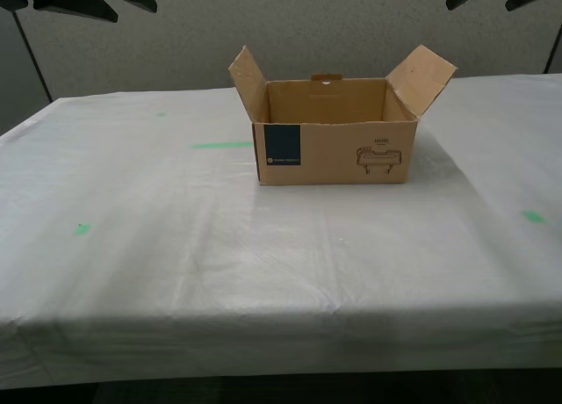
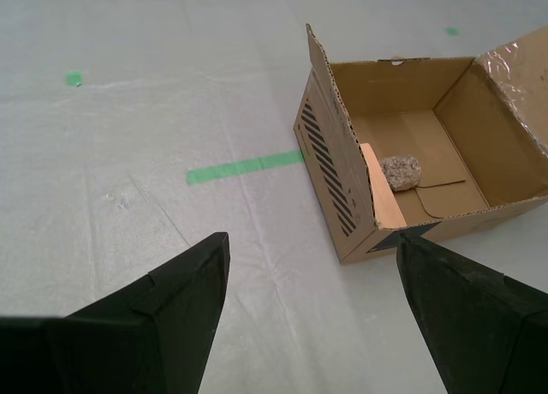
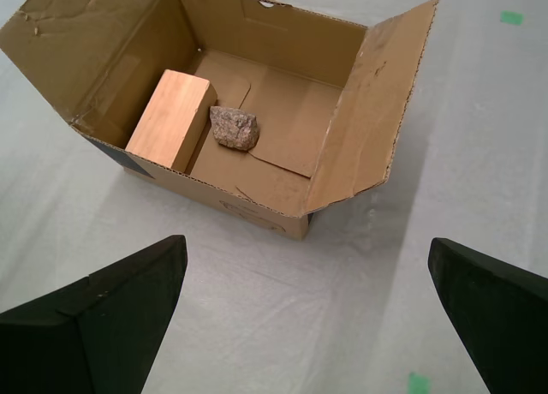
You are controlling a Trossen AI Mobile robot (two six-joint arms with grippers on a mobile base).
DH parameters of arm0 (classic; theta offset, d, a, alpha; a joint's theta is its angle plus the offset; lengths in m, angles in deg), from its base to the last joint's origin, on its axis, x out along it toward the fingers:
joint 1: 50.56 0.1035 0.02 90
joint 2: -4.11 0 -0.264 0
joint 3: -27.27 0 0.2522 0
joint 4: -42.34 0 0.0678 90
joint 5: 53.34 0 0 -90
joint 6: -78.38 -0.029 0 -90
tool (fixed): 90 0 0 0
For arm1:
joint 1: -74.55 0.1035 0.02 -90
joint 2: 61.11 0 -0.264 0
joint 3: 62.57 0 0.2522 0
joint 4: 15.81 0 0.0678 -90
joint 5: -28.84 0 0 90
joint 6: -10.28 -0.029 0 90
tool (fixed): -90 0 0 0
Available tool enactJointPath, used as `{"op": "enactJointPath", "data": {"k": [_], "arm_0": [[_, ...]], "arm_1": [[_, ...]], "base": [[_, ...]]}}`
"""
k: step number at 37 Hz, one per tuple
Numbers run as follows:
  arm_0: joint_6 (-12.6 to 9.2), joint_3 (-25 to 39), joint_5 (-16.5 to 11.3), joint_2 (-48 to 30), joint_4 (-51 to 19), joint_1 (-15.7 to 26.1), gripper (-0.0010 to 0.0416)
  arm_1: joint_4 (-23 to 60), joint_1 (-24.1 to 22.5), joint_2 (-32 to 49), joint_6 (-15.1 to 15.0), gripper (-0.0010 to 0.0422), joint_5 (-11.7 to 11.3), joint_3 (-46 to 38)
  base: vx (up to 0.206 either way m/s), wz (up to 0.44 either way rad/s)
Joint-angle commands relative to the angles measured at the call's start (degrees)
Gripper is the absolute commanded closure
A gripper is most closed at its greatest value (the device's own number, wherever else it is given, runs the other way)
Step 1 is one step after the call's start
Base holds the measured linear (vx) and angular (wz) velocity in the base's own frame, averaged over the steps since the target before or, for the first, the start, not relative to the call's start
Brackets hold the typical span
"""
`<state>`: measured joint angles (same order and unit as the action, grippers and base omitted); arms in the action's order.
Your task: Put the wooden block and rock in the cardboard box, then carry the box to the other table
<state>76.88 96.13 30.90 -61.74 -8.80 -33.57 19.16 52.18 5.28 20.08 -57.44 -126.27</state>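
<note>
cardboard box [image 1: 338,149] (block, rock inside) probably feels light and bendy; hold both side walls. my first gripper [image 3: 308,313] and my second gripper [image 2: 312,304] gape wide, empty.

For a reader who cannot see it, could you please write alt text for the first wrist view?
An open cardboard box sits on a table covered by a white sheet, holding a wooden block in one corner and a small rock beside it on the box floor. The two dark fingers of my first end effector frame the foreground, spread wide and empty.
</note>
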Motion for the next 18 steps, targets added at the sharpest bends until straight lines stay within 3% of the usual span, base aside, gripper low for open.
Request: {"op": "enactJointPath", "data": {"k": [1,18], "arm_0": [[-0.02,0.02,0.04,0.02,0.07,0.04,0.0012],[-0.02,0.02,0.04,0.02,0.07,0.04,0.0012]], "arm_1": [[-0.11,-0.04,-0.02,-0.2,0.0149,-0.09,0.02],[-0.13,-0.02,-0.02,-0.2,0.0149,-0.09,0.02]], "base": [[0.0,0.0],[0.0,0.0]]}}
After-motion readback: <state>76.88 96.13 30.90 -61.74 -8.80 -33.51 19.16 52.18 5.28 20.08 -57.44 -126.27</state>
